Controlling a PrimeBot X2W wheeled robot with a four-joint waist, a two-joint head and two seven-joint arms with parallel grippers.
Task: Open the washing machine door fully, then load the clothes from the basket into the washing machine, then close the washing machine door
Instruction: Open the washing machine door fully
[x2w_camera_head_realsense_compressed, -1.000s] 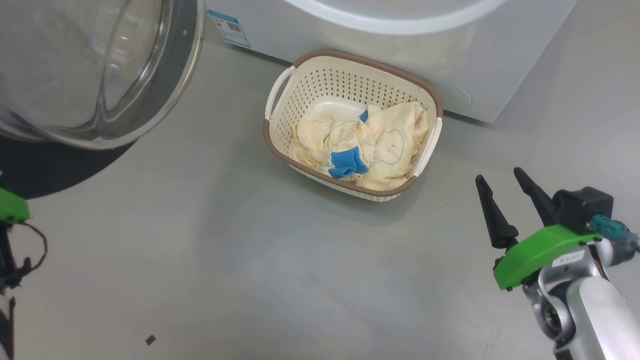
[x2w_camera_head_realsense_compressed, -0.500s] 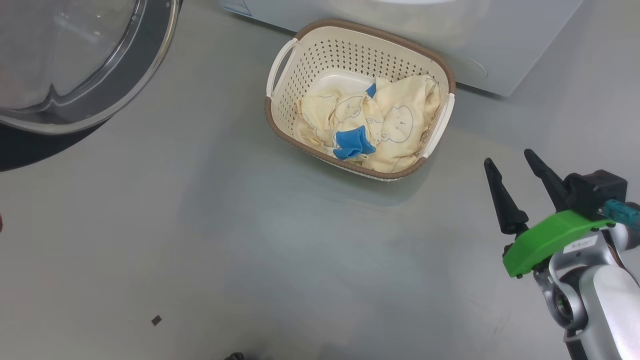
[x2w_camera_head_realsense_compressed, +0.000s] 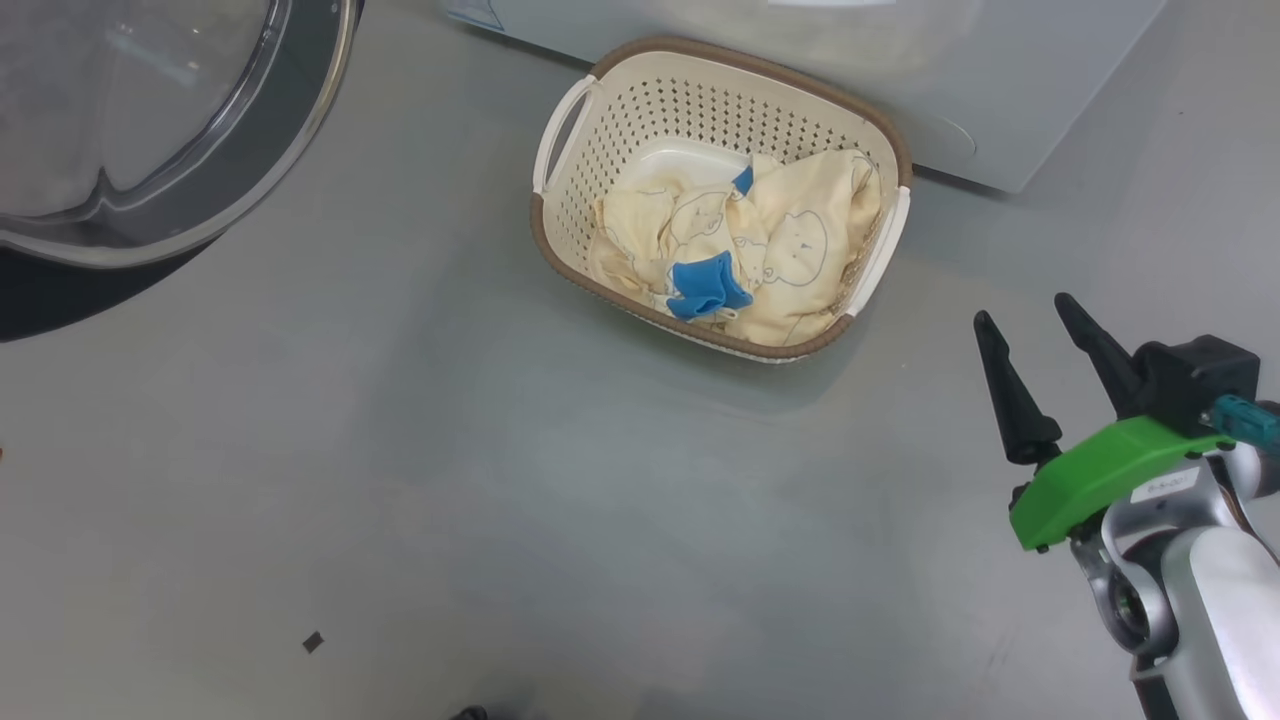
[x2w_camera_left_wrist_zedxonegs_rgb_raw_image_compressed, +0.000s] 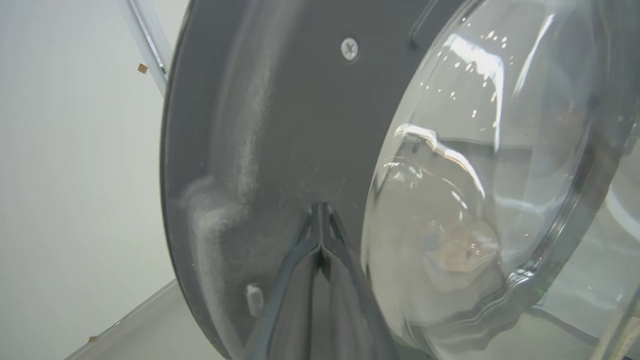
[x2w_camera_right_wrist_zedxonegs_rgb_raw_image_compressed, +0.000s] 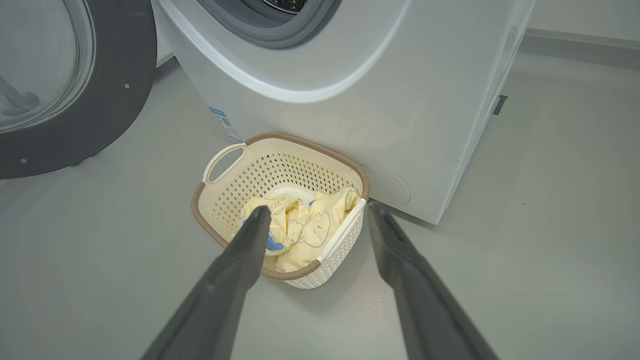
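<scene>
The washing machine door (x2w_camera_head_realsense_compressed: 300, 110) stands swung open at the upper left, its glass bowl toward me. My left gripper (x2w_camera_left_wrist_zedxonegs_rgb_raw_image_compressed: 320, 206) is shut with nothing held, its tips at the door's (x2w_camera_left_wrist_zedxonegs_rgb_raw_image_compressed: 280, 125) grey inner face beside the glass dome. The cream basket (x2w_camera_head_realsense_compressed: 610, 130) sits on the floor against the white washing machine (x2w_camera_head_realsense_compressed: 1000, 90). It holds pale yellow clothes (x2w_camera_head_realsense_compressed: 790, 240) with bear drawings and a blue patch. My right gripper (x2w_camera_head_realsense_compressed: 1023, 309) hovers open to the right of the basket. In the right wrist view its fingers (x2w_camera_right_wrist_zedxonegs_rgb_raw_image_compressed: 235, 270) frame the basket (x2w_camera_right_wrist_zedxonegs_rgb_raw_image_compressed: 225, 200) and the clothes (x2w_camera_right_wrist_zedxonegs_rgb_raw_image_compressed: 320, 225).
The machine's grey door seal (x2w_camera_right_wrist_zedxonegs_rgb_raw_image_compressed: 270, 20) and open mouth are above the basket. Bare grey floor (x2w_camera_head_realsense_compressed: 500, 450) stretches in front of the basket. A small dark speck (x2w_camera_head_realsense_compressed: 313, 641) lies on it at the lower left. A wall edge with a metal strip (x2w_camera_left_wrist_zedxonegs_rgb_raw_image_compressed: 145, 45) stands behind the door.
The head camera tilted, so the scene slid up in the picture and the left arm's green part left it. My right gripper barely moved, still open.
</scene>
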